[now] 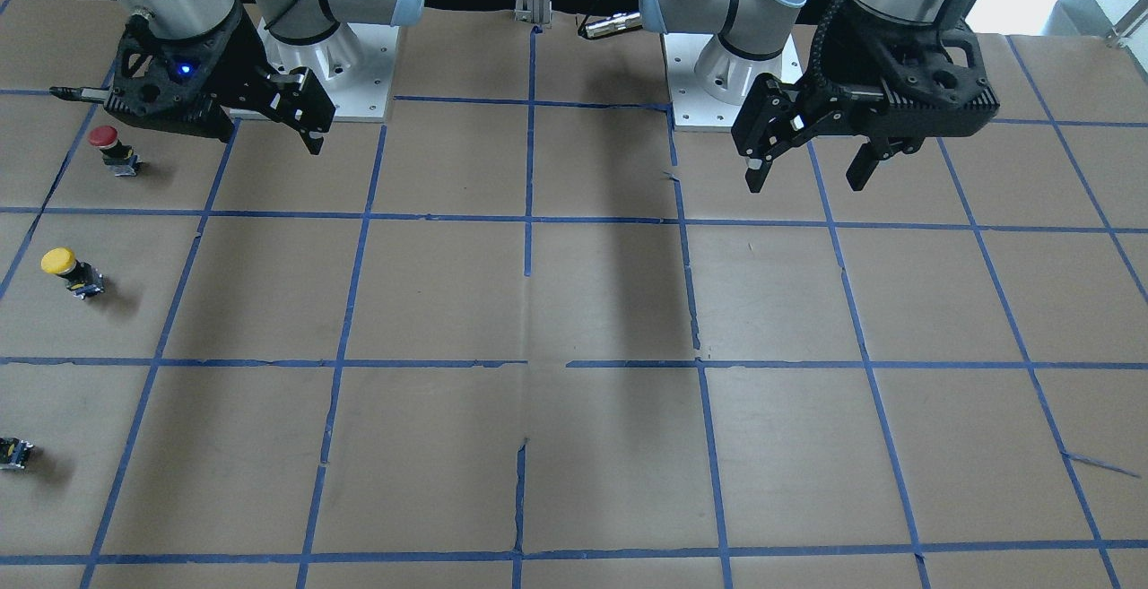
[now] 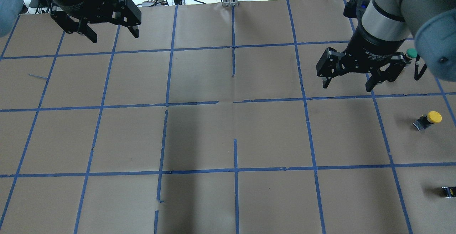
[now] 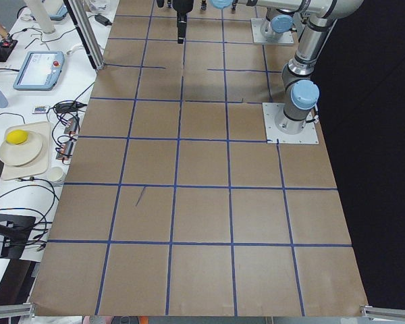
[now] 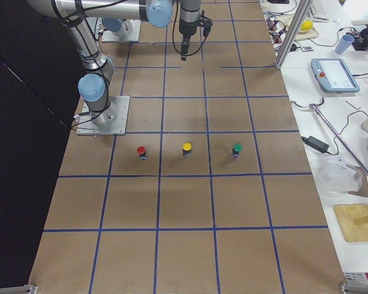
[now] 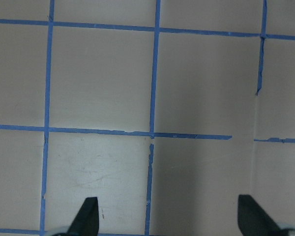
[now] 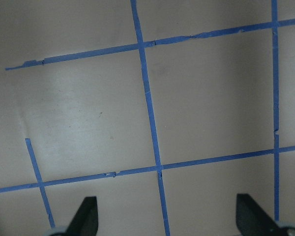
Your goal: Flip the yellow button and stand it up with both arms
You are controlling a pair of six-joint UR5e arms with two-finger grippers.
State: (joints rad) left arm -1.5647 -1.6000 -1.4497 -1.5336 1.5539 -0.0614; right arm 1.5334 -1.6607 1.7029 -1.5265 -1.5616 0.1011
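Yellow button [image 1: 70, 272] sits at 9 o'clock on the table [image 1: 574, 302] in the front-facing view, at 6 o'clock from the red button [image 1: 112, 148]. Overhead, it is at 3 o'clock, well apart from the right pincer [image 2: 347, 86] at its 10 o'clock. That one and the left pincer [image 2: 114, 36] hang spread apart, holding nothing. Each wrist view shows parted fingertips [image 5: 88, 214] over the table.

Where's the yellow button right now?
The yellow button sits near the overhead view's right edge, on the robot's right side, middle of a row between the green button and the red button.
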